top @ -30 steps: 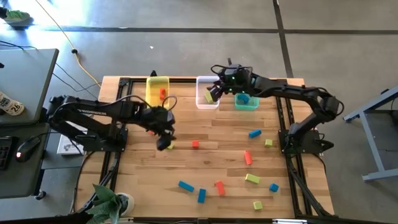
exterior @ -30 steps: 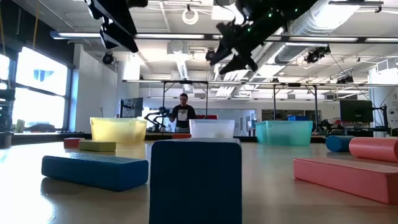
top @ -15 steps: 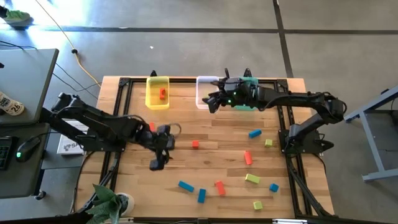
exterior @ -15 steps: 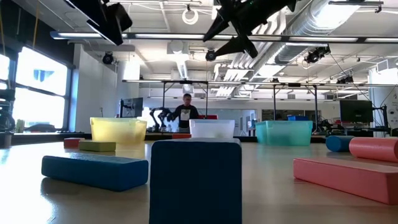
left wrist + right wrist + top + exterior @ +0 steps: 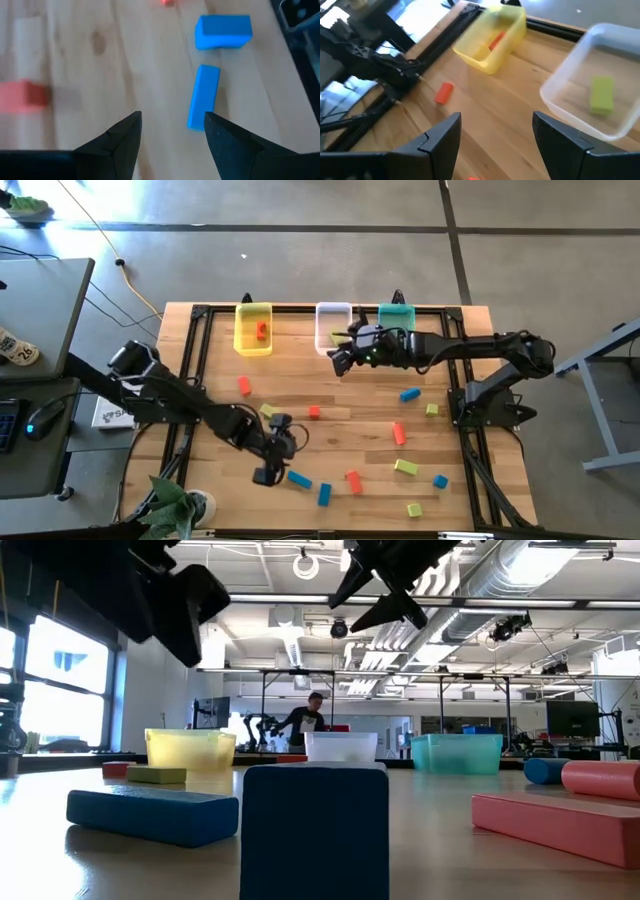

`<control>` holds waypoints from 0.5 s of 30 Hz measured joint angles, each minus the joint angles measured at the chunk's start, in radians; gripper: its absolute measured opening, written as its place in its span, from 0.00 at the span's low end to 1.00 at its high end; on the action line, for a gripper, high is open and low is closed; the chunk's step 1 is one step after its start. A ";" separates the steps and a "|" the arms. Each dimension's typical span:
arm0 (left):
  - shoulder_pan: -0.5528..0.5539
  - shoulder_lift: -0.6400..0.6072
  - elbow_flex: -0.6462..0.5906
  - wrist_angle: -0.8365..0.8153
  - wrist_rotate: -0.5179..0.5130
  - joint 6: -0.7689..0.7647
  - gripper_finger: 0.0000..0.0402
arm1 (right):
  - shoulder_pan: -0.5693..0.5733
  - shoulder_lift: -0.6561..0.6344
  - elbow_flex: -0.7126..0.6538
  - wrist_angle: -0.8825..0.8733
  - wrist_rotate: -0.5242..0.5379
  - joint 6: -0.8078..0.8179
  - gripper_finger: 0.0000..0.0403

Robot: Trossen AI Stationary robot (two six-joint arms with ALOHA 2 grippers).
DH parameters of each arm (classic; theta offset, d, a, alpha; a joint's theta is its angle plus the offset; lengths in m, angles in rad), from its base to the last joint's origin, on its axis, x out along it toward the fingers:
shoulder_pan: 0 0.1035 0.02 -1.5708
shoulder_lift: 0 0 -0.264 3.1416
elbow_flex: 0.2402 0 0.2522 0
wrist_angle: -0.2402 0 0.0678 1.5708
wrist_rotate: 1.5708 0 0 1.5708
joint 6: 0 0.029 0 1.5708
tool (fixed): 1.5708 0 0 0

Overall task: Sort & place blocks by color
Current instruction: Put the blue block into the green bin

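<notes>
Blocks mostly unsorted: red block (image 5: 261,330) in yellow bin (image 5: 253,329), green block (image 5: 602,94) in clear bin (image 5: 333,326); about dozen loose on desk (image 5: 340,405). Left gripper (image 5: 171,135) jaws released over blue bar (image 5: 203,97); right gripper (image 5: 340,356) jaws released, empty.

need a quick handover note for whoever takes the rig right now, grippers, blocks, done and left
Left gripper: open, empty, low over the near left of the table, beside two blue blocks.
Right gripper: open, empty, in front of the clear bin.
Done: one red block in the yellow bin, one yellow-green block in the clear bin. I cannot tell what the teal bin holds.
Left: about a dozen red, blue and yellow-green blocks are loose on the table.
</notes>
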 joint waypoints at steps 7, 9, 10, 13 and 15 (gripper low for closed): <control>-0.038 0.131 0.000 0.073 -0.006 0.033 0.50 | 0.020 0.001 0.000 -0.063 0.032 0.029 0.57; -0.049 0.167 0.004 0.127 -0.002 0.033 0.50 | 0.025 0.001 0.000 -0.081 0.037 0.034 0.57; -0.056 0.173 0.001 0.119 -0.002 0.034 0.50 | 0.026 0.001 0.000 -0.085 0.038 0.037 0.57; -0.070 0.207 0.005 0.166 0.002 0.040 0.50 | 0.032 0.001 0.000 -0.113 0.044 0.053 0.57; -0.081 0.210 -0.002 0.149 0.002 0.040 0.50 | 0.033 0.001 0.000 -0.117 0.048 0.056 0.57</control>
